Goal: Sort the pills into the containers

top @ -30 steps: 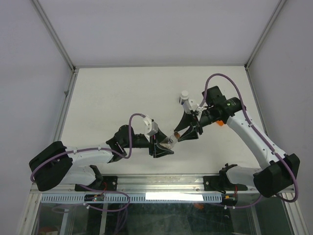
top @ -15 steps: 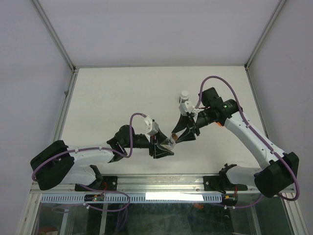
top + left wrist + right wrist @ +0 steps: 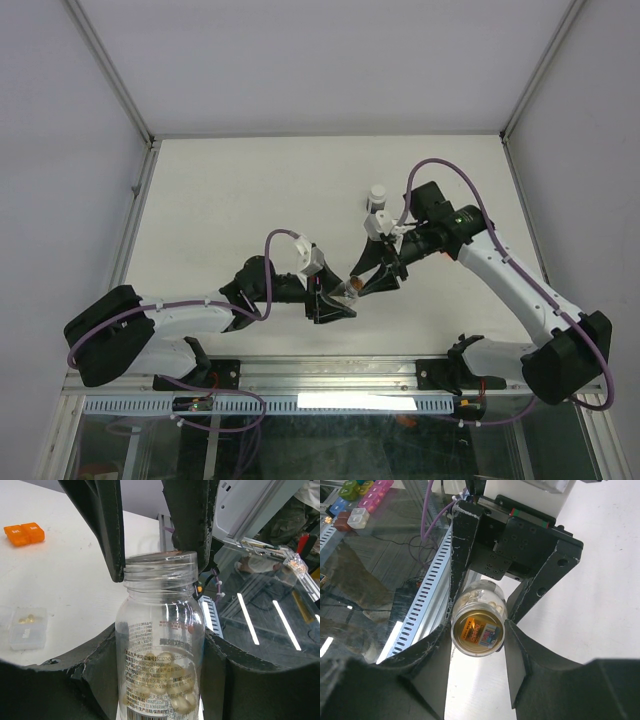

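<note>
- Hand meets bottle: the right hand [image 3: 479, 626] has its fingers closed on the bottle's gold-sealed mouth. It holds the neck end of the clear pill bottle [image 3: 159, 680], in the air by the near edge of the table [image 3: 65, 580].
- And the left hand [image 3: 160, 631] is roughly half open, wrapped snugly round the bottle's body, with yellowish pills [image 3: 175, 662] inside.
- This looks like an opening of the bottle, not yet done.
- To do it well, hold the bottle steady and work the seal off its rim. Let no pills spill, with no shaking.
- Off to the side on the table lies the two-cell clear box [image 3: 27, 628], with a few pills in one cell. An orange pill box [image 3: 24, 533] sits farther back.
</note>
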Controlling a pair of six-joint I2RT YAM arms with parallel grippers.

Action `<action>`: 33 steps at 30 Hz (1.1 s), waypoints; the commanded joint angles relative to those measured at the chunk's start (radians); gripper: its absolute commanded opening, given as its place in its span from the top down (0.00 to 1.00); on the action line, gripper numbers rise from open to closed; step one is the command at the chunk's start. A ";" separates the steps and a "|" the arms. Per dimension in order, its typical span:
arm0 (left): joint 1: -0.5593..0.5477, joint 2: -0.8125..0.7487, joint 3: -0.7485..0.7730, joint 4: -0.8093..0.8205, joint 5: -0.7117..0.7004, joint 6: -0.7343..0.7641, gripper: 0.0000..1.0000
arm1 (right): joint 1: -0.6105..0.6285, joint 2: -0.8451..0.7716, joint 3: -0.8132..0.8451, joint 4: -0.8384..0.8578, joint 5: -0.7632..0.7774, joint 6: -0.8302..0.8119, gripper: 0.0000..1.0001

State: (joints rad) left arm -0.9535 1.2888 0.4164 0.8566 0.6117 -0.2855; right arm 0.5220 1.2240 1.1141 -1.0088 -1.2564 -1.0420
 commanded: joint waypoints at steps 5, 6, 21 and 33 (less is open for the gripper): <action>0.013 -0.033 -0.005 0.194 -0.017 -0.061 1.00 | 0.010 -0.040 -0.006 0.049 0.012 0.009 0.91; 0.013 -0.033 -0.006 0.203 -0.020 -0.062 1.00 | 0.010 -0.040 -0.009 0.054 0.009 0.013 0.91; 0.013 -0.062 -0.001 0.164 -0.146 -0.016 1.00 | 0.019 -0.022 -0.026 0.190 0.084 0.211 0.91; -0.003 -0.094 -0.008 0.152 -0.402 0.108 1.00 | 0.032 0.042 -0.075 0.438 0.253 0.602 0.96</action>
State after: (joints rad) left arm -0.9543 1.2488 0.3771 0.8452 0.3645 -0.2508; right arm 0.5365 1.2339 1.0801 -0.6949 -1.1133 -0.6441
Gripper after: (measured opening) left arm 0.524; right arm 0.443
